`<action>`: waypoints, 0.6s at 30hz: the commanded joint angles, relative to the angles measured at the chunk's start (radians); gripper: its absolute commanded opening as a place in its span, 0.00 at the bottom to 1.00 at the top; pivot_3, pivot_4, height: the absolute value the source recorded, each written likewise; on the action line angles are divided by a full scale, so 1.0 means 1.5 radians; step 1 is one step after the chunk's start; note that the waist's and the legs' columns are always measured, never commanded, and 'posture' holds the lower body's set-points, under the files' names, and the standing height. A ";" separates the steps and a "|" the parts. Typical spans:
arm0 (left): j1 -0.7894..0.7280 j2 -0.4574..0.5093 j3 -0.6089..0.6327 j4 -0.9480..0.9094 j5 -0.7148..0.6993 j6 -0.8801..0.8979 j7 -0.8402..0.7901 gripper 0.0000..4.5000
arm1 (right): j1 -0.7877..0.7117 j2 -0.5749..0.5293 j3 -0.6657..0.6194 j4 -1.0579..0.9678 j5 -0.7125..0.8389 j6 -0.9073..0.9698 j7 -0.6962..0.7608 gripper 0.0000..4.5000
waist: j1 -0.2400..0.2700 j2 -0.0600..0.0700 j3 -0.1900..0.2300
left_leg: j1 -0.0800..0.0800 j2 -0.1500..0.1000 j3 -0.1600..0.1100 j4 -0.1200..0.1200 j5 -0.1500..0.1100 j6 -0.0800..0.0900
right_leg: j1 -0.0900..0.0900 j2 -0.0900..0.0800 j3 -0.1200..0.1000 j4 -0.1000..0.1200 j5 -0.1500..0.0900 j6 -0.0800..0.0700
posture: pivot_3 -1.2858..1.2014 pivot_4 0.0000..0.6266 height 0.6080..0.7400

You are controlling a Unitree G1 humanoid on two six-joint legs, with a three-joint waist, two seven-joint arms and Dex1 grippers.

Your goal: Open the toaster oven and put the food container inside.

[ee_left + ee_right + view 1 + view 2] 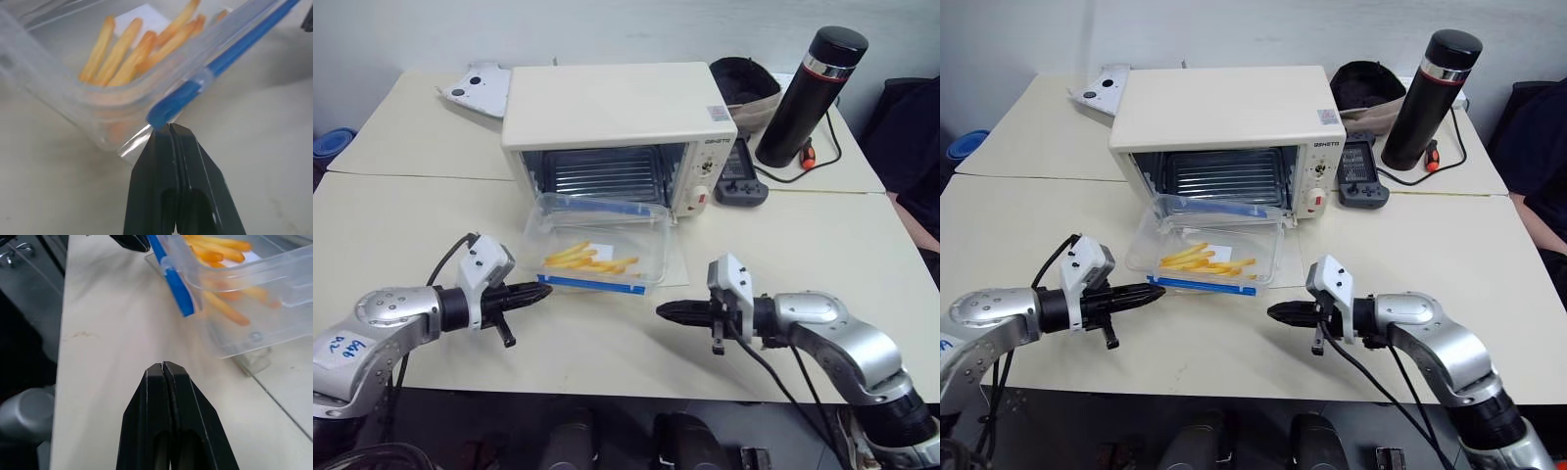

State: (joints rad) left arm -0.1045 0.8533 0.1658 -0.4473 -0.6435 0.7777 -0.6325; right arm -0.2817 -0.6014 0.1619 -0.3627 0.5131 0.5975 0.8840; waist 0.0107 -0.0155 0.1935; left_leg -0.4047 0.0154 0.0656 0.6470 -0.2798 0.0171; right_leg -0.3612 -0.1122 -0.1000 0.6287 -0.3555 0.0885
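Claws pinched shut and empty: left claw (544,291) tip near the container's (599,245) blue clip corner, right claw (663,310) just off the other corner. Container of fries sits on the oven's (617,110) lowered glass door, not yet on the rack. Behind on the desk (401,225): black flask (811,93), dark controller (739,176), bowl (746,88). Oven's label too small to read.

Right end effector (163,366) fingers pressed together above pale counter (107,347), apart from food container (244,289). Container: clear, blue clip strip, yellow-orange sticks inside. Left end effector (131,242) tip at container's near left corner.
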 commanded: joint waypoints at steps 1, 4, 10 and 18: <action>-0.044 -0.067 0.009 0.012 0.022 -0.012 0.079 0.00 | -0.040 0.053 -0.012 0.043 -0.033 -0.034 -0.064 0.01 | 0.000 0.000 0.000 | 0.000 0.000 0.000 0.000 0.000 0.000 | 0.000 0.000 0.000 0.000 0.000 0.000 | 0.52 0.24 1.00; -0.103 -0.143 -0.014 0.015 0.058 -0.016 0.151 0.00 | -0.114 0.116 -0.022 0.120 -0.089 -0.079 -0.137 0.01 | 0.000 0.000 0.000 | 0.000 0.000 -0.001 0.002 0.001 0.000 | 0.000 0.000 -0.001 0.002 0.000 0.001 | 0.52 0.24 1.00; -0.164 -0.208 -0.018 0.027 0.099 -0.013 0.221 0.00 | -0.208 0.171 -0.059 0.211 -0.102 -0.107 -0.177 0.01 | -0.007 0.000 0.000 | 0.000 -0.001 -0.001 0.001 0.002 0.000 | 0.000 0.000 -0.001 0.006 0.001 0.001 | 0.52 0.24 1.00; -0.251 -0.256 -0.061 0.180 0.238 -0.105 0.298 0.00 | -0.297 0.255 -0.066 0.358 -0.133 -0.177 -0.205 0.01 | -0.010 0.000 0.000 | 0.000 0.000 0.000 0.001 0.003 -0.001 | -0.001 0.001 -0.001 0.006 0.000 0.001 | 0.52 0.24 1.00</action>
State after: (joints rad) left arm -0.4530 0.4702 0.0757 -0.2107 -0.3405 0.6732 -0.2102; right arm -0.7081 -0.2302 0.0723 0.1715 0.3163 0.3725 0.5763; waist -0.0050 -0.0159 0.1934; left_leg -0.4040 0.0148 0.0655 0.6487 -0.2743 0.0161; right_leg -0.3620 -0.1101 -0.1019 0.6390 -0.3547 0.0899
